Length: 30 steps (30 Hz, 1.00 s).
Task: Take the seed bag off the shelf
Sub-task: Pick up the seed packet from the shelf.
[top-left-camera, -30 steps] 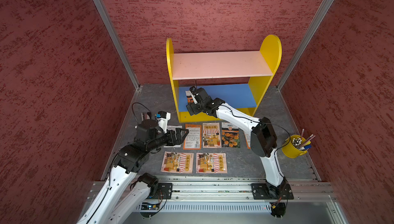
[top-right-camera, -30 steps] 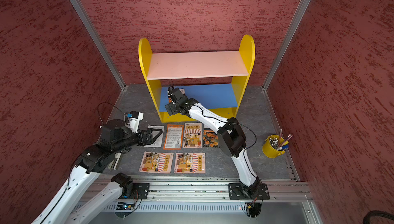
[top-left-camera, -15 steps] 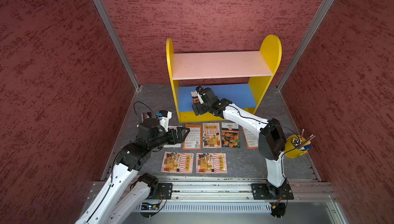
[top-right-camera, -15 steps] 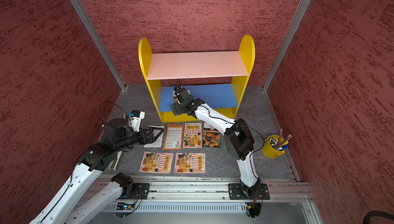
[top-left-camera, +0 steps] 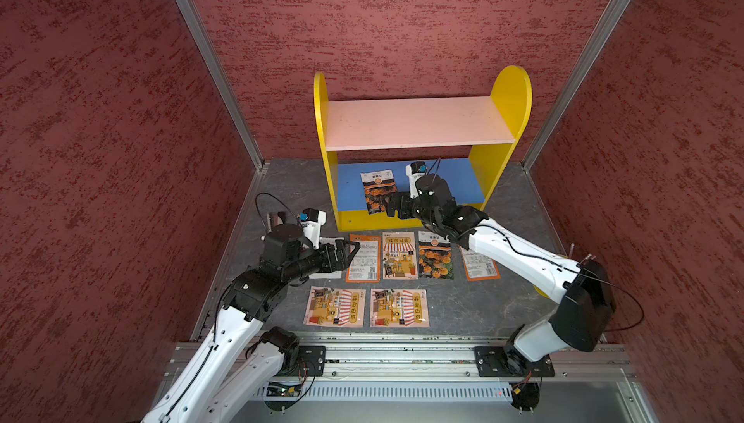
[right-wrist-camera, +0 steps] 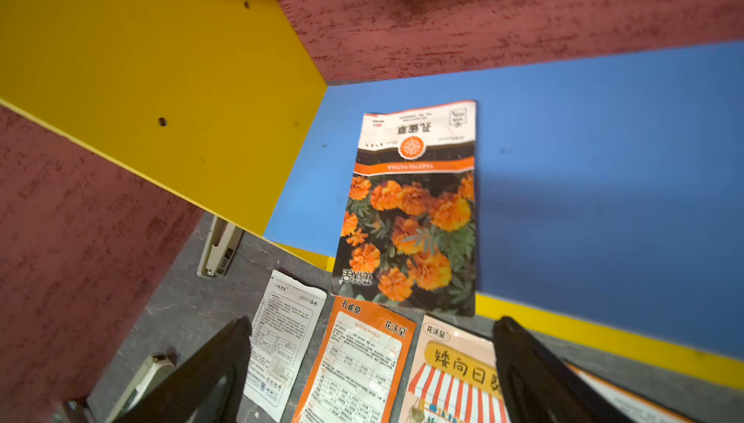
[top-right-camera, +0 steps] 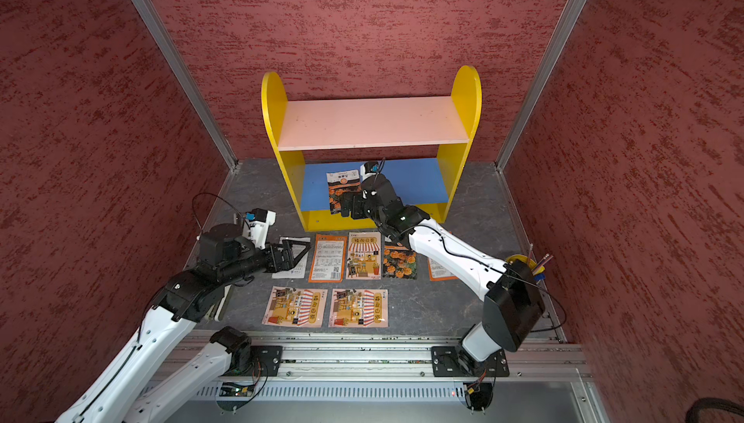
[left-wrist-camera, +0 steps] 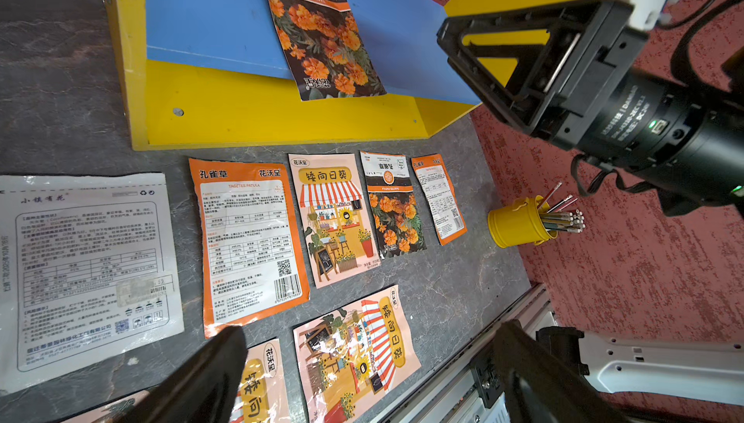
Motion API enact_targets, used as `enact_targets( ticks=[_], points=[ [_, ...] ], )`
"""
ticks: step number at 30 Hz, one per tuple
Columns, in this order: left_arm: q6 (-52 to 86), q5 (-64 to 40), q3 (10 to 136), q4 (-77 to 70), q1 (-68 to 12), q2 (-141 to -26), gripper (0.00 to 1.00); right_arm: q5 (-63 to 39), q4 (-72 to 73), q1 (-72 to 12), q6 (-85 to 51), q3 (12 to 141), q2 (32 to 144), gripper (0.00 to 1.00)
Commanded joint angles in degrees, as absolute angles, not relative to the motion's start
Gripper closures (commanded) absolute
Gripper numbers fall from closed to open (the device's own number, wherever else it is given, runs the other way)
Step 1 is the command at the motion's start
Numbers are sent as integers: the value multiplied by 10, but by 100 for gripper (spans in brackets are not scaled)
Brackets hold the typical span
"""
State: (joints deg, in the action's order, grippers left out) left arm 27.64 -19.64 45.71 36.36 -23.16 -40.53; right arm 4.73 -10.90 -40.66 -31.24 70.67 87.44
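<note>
The left end effector (top-left-camera: pixel 351 255) has barely moved in the last second and hovers wide open and empty over the white packet (left-wrist-camera: pixel 88 272) at the left end of the row on the desk (top-left-camera: pixel 483 308). I judge it plays no part in the fetch.

On the shelf (top-left-camera: pixel 418 123), the bag (top-left-camera: pixel 377 191) now shows in full. It lies flat on the left part of the blue board (right-wrist-camera: pixel 604 179), its near end overhanging the front edge. A second ago the right end effector (top-left-camera: pixel 389 204) covered it. It has since drawn off to the right and sits near the bag's overhanging end, spread wide, gripping nothing. So the bag is still on the shelf, and the overhang looks like the place to pinch.

The packets (top-left-camera: pixel 398 256) lie in two rows just in front of the shelf, among them a marigold packet (top-left-camera: pixel 435 258) like the bag. A yellow cup (left-wrist-camera: pixel 519 221) of pens stands far right. The pink board (top-right-camera: pixel 370 123) overhead bars a reach from above, so the approach must stay low, from the front.
</note>
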Motion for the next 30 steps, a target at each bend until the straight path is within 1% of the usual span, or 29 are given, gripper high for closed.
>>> enact_targets(
  ticks=[1, 7, 13, 20, 24, 30],
  points=[
    [279, -208, 451, 341, -235, -404, 0, 39, 5, -402, -484, 631, 861, 4],
    [279, -207, 449, 347, -234, -398, 0, 27, 152, -401, -588, 549, 888, 8],
    [278, -206, 448, 352, -234, -394, 0, -14, 279, -398, -652, 545, 969, 16],
    [273, -197, 448, 365, -234, -388, 0, -25, 310, -398, -668, 572, 1013, 28],
    [273, -196, 443, 363, -234, -387, 0, -28, 309, -398, -666, 579, 1016, 38],
    [272, -197, 440, 361, -234, -388, 0, -27, 305, -396, -664, 589, 1020, 45]
  ],
)
